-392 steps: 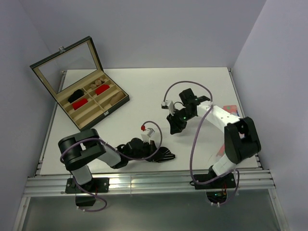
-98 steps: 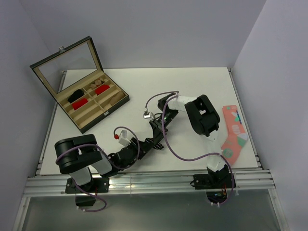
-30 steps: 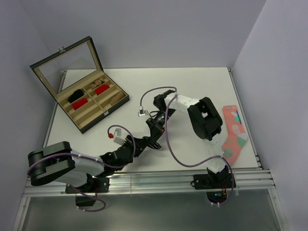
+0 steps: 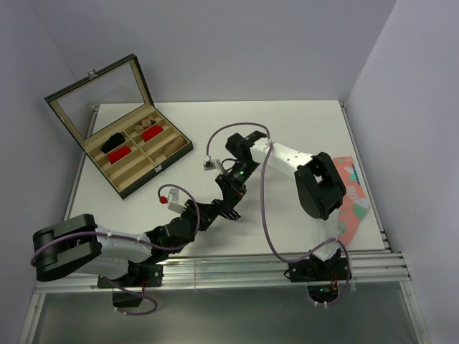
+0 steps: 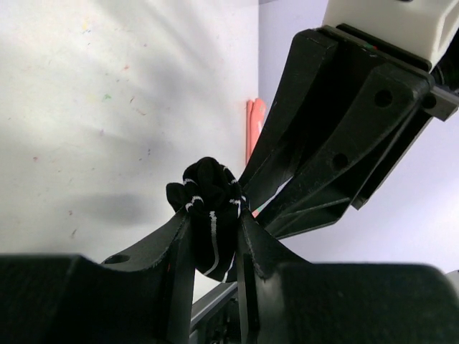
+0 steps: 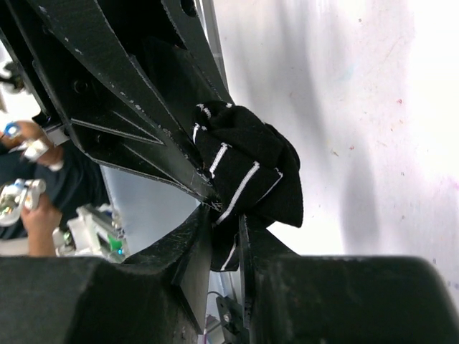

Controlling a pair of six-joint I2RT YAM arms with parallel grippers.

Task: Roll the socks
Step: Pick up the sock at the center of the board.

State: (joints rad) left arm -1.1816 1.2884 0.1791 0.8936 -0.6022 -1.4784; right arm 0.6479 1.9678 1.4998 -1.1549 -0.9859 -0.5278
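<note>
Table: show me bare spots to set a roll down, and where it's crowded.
Bare: the far strip of table right of the box; the near-left patch between box and left arm. Crowded: the middle, where both arms meet on the black sock, and the right edge, with the right arm and pink sock.

On the white table, an open compartment case is set well left of the left gripper; a coral-pink sock is laid right of the right gripper.
</note>
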